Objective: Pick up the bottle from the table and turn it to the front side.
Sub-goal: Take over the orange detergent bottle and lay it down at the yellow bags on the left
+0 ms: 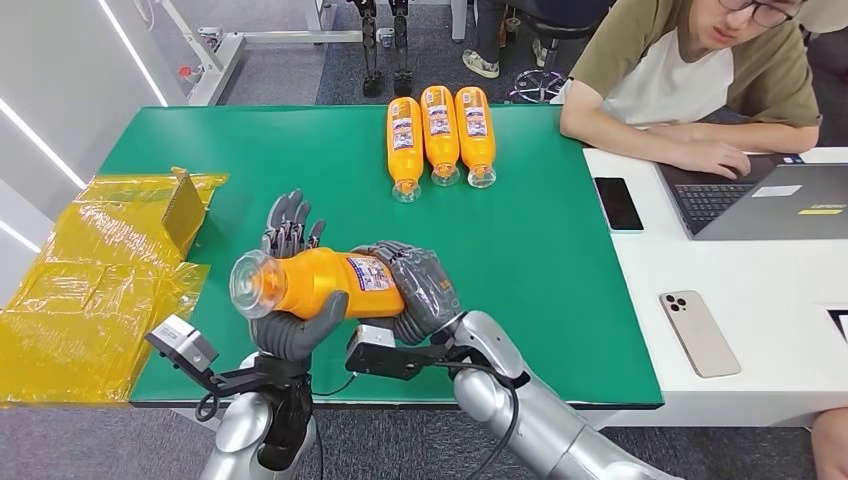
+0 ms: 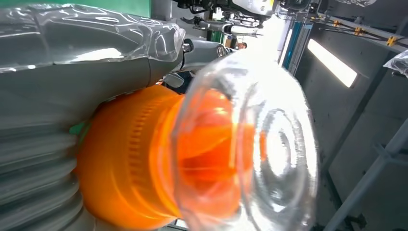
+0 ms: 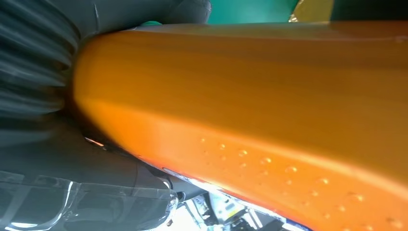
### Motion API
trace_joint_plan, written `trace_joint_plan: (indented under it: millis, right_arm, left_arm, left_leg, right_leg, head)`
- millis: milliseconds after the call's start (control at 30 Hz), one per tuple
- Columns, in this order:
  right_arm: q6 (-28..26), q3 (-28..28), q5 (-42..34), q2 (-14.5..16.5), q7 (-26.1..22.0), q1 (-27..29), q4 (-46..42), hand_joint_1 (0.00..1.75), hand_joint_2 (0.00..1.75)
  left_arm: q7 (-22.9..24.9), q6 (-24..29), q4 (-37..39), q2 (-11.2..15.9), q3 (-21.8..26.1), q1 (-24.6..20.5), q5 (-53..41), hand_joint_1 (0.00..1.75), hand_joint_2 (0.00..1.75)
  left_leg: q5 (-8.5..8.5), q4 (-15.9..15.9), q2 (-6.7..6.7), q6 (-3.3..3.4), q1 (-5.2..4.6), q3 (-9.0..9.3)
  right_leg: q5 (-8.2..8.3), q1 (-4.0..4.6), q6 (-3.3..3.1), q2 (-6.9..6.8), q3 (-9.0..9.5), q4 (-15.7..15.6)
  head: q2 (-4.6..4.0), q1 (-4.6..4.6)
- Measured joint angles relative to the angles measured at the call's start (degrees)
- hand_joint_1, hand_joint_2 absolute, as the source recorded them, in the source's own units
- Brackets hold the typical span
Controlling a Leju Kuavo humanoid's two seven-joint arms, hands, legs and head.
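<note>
Orange bottle was gripped lying sideways above green table, left hand near clear cap, right hand at base. Label should be rolled forward slowly, grip kept firm.

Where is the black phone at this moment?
In the head view, the black phone lies on the white table's left edge, beside the green mat and left of the laptop.

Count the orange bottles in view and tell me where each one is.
4. Three lie side by side at the far edge of the green table: left one, middle one, right one. The fourth bottle is held between the left hand and right hand.
</note>
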Motion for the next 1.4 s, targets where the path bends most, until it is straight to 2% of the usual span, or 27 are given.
trace_joint_plan:
  millis: [100, 133, 233, 267, 600, 700, 733, 833, 867, 900, 1000, 1100, 1233, 1400]
  right_arm:
    - [0.2, 0.29, -0.37, 0.0, -0.04, -0.49, 0.2, 1.73, 1.75]
    - [0.24, 0.33, -0.4, 0.0, -0.05, -0.56, 0.25, 1.73, 1.75]
    - [0.3, 0.44, -0.4, 0.0, -0.04, -0.74, 0.3, 1.69, 1.75]
    - [0.32, 0.47, -0.41, 0.0, -0.03, -0.81, 0.32, 1.67, 1.75]
    - [1.19, 1.26, -0.39, 0.34, 0.51, -2.23, 1.38, 1.65, 1.75]
    - [1.38, 1.59, 0.2, 0.47, 1.18, -2.41, 1.6, 1.58, 1.75]
    - [1.46, 1.64, 0.61, 0.48, 1.49, -2.35, 1.59, 1.47, 1.75]
    - [1.67, 1.67, 2.38, 0.46, 2.61, -1.67, 1.18, 0.38, 1.75]
    - [1.69, 1.67, 3.08, 0.43, 3.05, -1.32, 0.97, 0.07, 1.75]
    - [1.68, 1.67, 3.76, 0.39, 3.48, -0.96, 0.78, 0.0, 1.75]
    - [0.9, 1.64, 5.24, 0.29, 4.28, 0.3, 0.2, 0.0, 1.75]
    - [-3.26, 1.1, 3.55, 0.33, 2.67, 2.43, -1.16, 0.0, 1.75]
    - [-12.82, -1.12, -2.52, 0.73, -2.98, 5.64, -4.57, 0.0, 1.75]
    - [-16.97, -3.01, -6.75, 0.82, -7.22, 8.2, -7.48, 0.0, 1.75]
  left_arm:
    - [-0.01, 0.0, 0.0, -0.01, 0.16, 0.0, -0.05, 0.0, 1.75]
    - [-0.01, 0.0, 0.0, -0.02, 0.19, 0.0, -0.05, 0.37, 1.75]
    - [-0.03, 0.01, 0.0, -0.02, 0.23, 0.0, -0.08, 1.68, 1.75]
    - [-0.1, 0.02, 0.0, -0.02, 0.23, 0.0, -0.09, 1.75, 1.75]
    - [-2.28, 1.85, -0.02, -0.02, 0.5, 0.02, 0.8, 1.75, 1.75]
    - [-2.68, 2.63, -0.08, -0.04, 0.75, 0.14, 1.34, 1.75, 1.75]
    - [-2.76, 2.86, -0.18, -0.04, 0.81, 0.29, 1.46, 1.75, 1.75]
    - [-2.81, 3.4, -0.75, -0.04, 0.88, 0.94, 1.61, 1.75, 1.75]
    - [-2.81, 3.53, -0.96, -0.04, 0.91, 1.16, 1.62, 1.75, 1.75]
    - [-2.82, 3.65, -1.15, -0.04, 0.93, 1.34, 1.63, 1.75, 1.75]
    - [-2.8, 4.06, -1.63, -0.04, 1.0, 1.57, 1.55, 1.75, 1.75]
    - [-2.5, 6.22, -2.23, -0.05, 1.06, 1.48, 0.21, 1.75, 1.75]
    - [-0.79, 14.54, -3.1, 0.12, 1.07, 0.77, -7.62, 1.75, 1.75]
    - [1.71, 21.05, -3.64, 0.92, 1.09, 0.02, -15.77, 1.75, 1.75]
  left_leg:
    - [0.0, 0.0, 0.0, 0.0, 0.0, 0.0]
    - [0.0, 0.0, 0.0, 0.0, 0.0, 0.0]
    - [0.0, 0.0, 0.0, 0.0, 0.0, -0.01]
    - [0.0, 0.0, 0.0, 0.0, 0.0, -0.01]
    - [0.0, -0.01, 0.0, -0.01, 0.0, -0.01]
    - [0.0, 0.0, 0.0, -0.01, 0.0, 0.0]
    - [0.0, 0.0, 0.0, -0.01, 0.0, 0.0]
    - [0.0, 0.0, 0.0, -0.01, 0.0, 0.0]
    - [0.0, 0.0, 0.0, -0.01, 0.0, 0.0]
    - [0.0, 0.0, 0.0, -0.01, 0.0, 0.0]
    - [0.0, -0.01, 0.0, -0.01, 0.0, -0.01]
    - [0.0, 0.0, -0.01, -0.01, 0.0, -0.01]
    - [0.0, -0.01, -0.02, -0.01, 0.0, -0.01]
    - [0.0, -0.01, -0.02, -0.01, 0.0, 0.0]
  right_leg:
    - [0.0, 0.0, 0.0, 0.0, 0.0, 0.0]
    - [0.0, 0.0, 0.0, 0.0, 0.0, 0.0]
    - [0.0, 0.0, 0.0, 0.0, 0.0, 0.0]
    - [0.0, 0.0, 0.0, 0.0, 0.0, 0.0]
    - [0.0, 0.0, 0.0, 0.0, 0.0, 0.01]
    - [0.0, 0.0, 0.0, 0.0, 0.0, 0.01]
    - [0.0, 0.0, 0.0, 0.0, 0.0, 0.01]
    - [-0.01, 0.0, 0.0, 0.01, -0.01, 0.0]
    - [-0.01, 0.0, 0.0, 0.01, -0.02, 0.0]
    - [-0.01, 0.0, 0.0, 0.0, -0.02, -0.01]
    - [-0.01, 0.0, 0.0, 0.0, -0.02, -0.01]
    - [-0.01, 0.0, 0.0, -0.01, -0.02, -0.01]
    - [-0.01, 0.0, 0.0, -0.01, -0.01, 0.0]
    - [-0.01, 0.0, 0.0, -0.01, -0.01, 0.0]
  head:
    - [0.0, 0.01]
    - [0.0, 0.0]
    - [0.0, 0.0]
    - [0.0, 0.0]
    - [0.0, 0.0]
    - [0.0, -0.01]
    - [0.0, -0.01]
    - [0.0, 0.0]
    - [-0.01, 0.0]
    - [-0.01, 0.0]
    - [-0.01, 0.0]
    - [-0.01, 0.01]
    - [0.0, 0.0]
    - [0.0, 0.0]
